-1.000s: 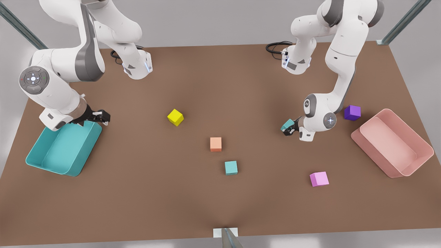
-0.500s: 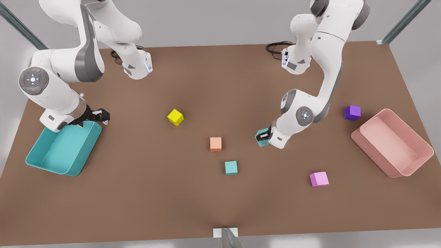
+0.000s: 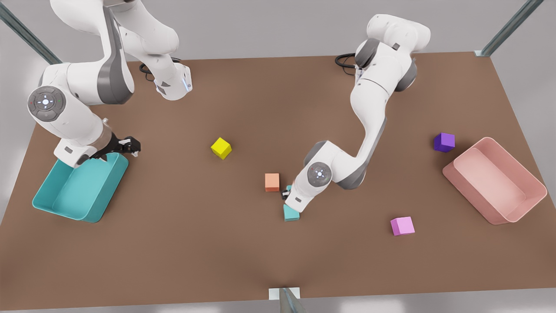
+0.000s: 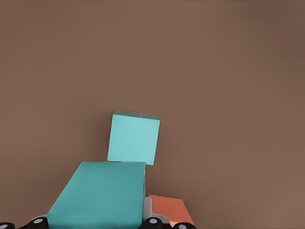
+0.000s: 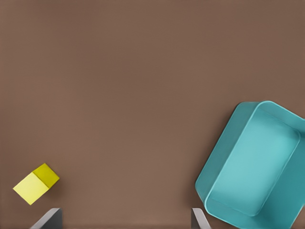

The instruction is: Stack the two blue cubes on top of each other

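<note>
carrying one of the two blue cubes, the left gripper (image 3: 288, 191) had swung in from the front view's right, where it was a second earlier near the purple cube (image 3: 444, 142), and now hung over the middle of the table (image 3: 278, 104), just beside the orange cube (image 3: 272, 182). its fingers were clamped on the held blue cube (image 4: 102, 193), which in the left wrist view sat large between them. the other blue cube (image 3: 290, 213) lay flat on the table, unmoved, almost directly under the wrist and a little nearer the camera. in the wrist view that resting cube (image 4: 133, 137) lay just beyond the held one, so the two looked close to lined up but not yet squared over each other, and the held cube was not yet set down. the right gripper (image 3: 128, 147) waited at the far corner of the teal bin (image 3: 52, 204) on the front view's left, its fingers spread apart and empty, with the yellow cube (image 5: 35, 183) well apart from it.
</note>
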